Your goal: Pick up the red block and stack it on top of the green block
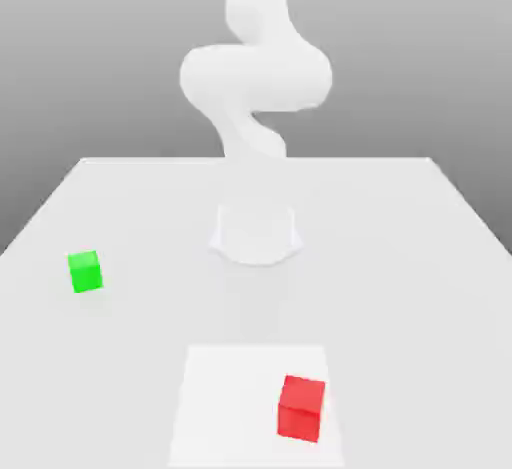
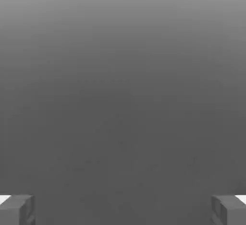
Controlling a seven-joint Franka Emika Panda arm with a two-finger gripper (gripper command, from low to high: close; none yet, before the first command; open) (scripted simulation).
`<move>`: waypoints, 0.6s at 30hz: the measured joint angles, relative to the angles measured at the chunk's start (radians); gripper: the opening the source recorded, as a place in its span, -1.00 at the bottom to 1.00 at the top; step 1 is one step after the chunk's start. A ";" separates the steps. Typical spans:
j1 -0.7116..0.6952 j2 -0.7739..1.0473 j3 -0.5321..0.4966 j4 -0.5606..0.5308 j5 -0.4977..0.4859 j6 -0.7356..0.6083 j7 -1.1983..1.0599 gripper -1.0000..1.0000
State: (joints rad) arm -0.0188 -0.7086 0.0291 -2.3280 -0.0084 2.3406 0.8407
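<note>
Two cubes are seen on the white table (image 1: pixel 420 257), well apart from each other. The red block (image 1: pixel 301 408) is found nearest, close to the table's front edge and a little toward the exterior view's right; it rests flat on a paler square patch (image 1: pixel 225 397) marked on the surface, near that patch's right side, slightly turned so that two side faces show. The green block (image 1: pixel 85 271) is placed farther back, near the table's edge on the exterior view's left, also resting flat and unstacked. Nothing is touching either cube.

Beyond them, at mid-table, the arm's round base (image 1: pixel 256 234) is seen, and the white arm (image 1: pixel 254 77) is raised above it, bent over on itself and running out of the top of the view.

In the hand view, the gripper (image 2: pixel 123 209) is presented with its two grey fingertips (image 2: pixel 17 209) set at opposite sides, a wide gap lying between them: the jaws are spread fully apart and nothing is held. Plain grey is seen between the fingertips.
</note>
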 joint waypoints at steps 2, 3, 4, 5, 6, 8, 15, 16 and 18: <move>-0.011 0.077 0.021 -0.024 -0.011 0.035 0.037 0.00; -0.017 0.114 0.031 -0.035 -0.016 0.052 0.055 0.00; -0.023 0.151 0.041 -0.047 -0.021 0.068 0.073 0.00; -0.028 0.188 0.051 -0.058 -0.026 0.085 0.090 0.00; -0.034 0.224 0.061 -0.069 -0.031 0.101 0.107 0.00; -0.042 0.297 0.077 -0.091 -0.041 0.134 0.143 0.00; -0.056 0.551 0.119 -0.169 -0.073 0.248 0.262 0.00; -0.054 0.587 0.121 -0.181 -0.075 0.264 0.277 0.00; -0.045 0.659 0.123 -0.203 -0.078 0.296 0.307 0.00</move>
State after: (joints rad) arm -0.0641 -0.0492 0.1520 -2.5308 -0.0860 2.6368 1.1473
